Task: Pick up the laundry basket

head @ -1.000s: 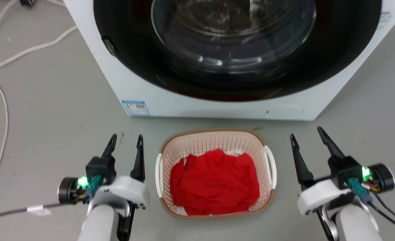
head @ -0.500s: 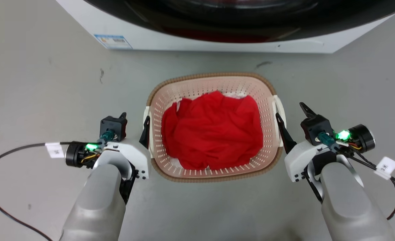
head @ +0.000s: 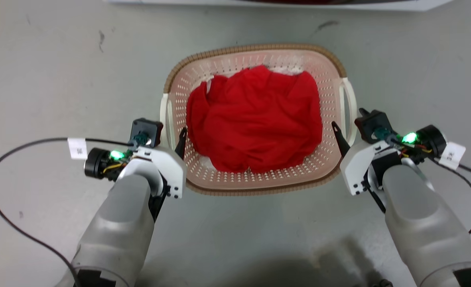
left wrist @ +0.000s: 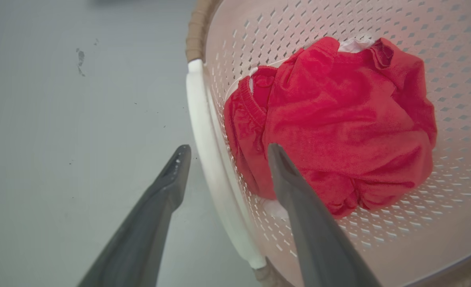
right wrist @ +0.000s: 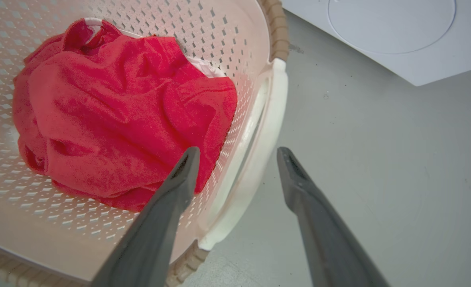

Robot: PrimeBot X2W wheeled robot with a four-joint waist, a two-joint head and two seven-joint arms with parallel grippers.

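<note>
A crumpled red garment lies just toward 12 o'clock of the head view's centre, bunched in soft folds with a ribbed hem showing at its 9 o'clock side. Bits of white cloth peek out from under it at its 12 o'clock edge. The grey floor spreads all around, with a dark scuff at 11 o'clock and another at 1 o'clock. The washer's white base runs along 12 o'clock. A dim shadow darkens the floor at 6 o'clock.
</note>
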